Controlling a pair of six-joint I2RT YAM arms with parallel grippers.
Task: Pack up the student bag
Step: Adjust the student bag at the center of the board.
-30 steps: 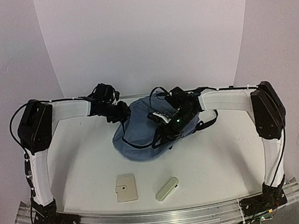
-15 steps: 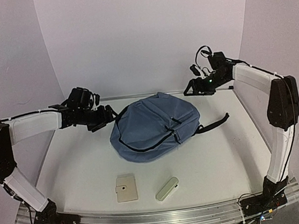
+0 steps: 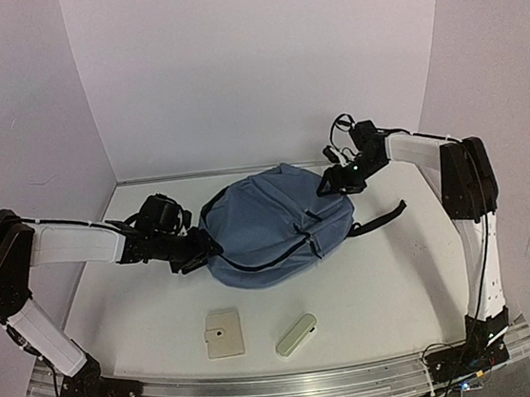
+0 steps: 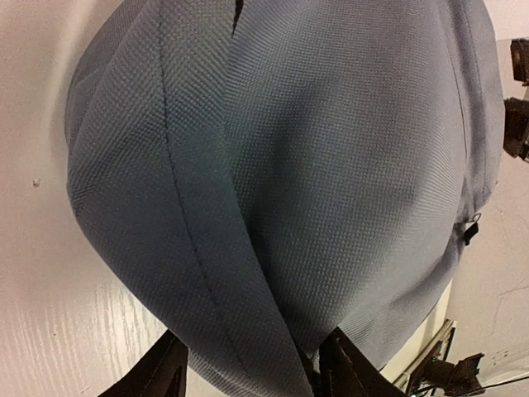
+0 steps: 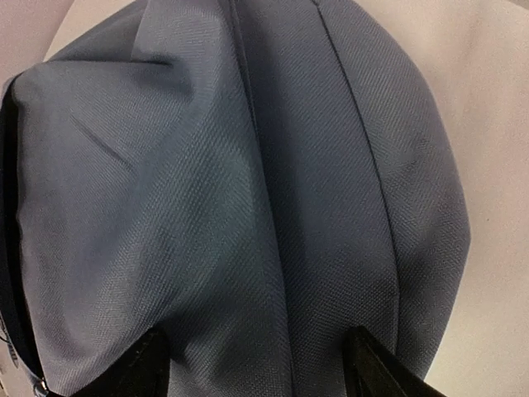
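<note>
Bag position: the bag (image 3: 278,228) is lying flat in the middle of the table (image 3: 134,309), with its rounded end pointing toward the left arm and one black strap (image 3: 382,217) trailing off to the right.

Left gripper: the left gripper (image 4: 256,376) is sitting at the bag's rounded end, its jaws apart and a ridge of cloth running between them. They are not yet pinching that ridge.

Right gripper: the right gripper (image 5: 260,368) is reaching in at the bag's far right corner. Its jaws are standing wide apart, with cloth bulging into the gap but not gathering.

Handling: the bag is looking soft and limp, probably light, and it is sagging flat rather than holding a shape. The woven cloth should be giving the fingers good friction. A single hold would likely only be tenting the fabric instead of lifting the whole bag.

Where to hold: the stitched seam ridges, the dark zip lines (image 3: 294,243) or the strap are looking like the firmest spots, ideally with one hold on each side of the opening.

Waiting nearby: a flat beige square (image 3: 224,333) and a pale oblong case (image 3: 296,335) are lying near the front edge, well apart from the bag.

Writing: no brand, label or lettering is showing readably anywhere.
</note>
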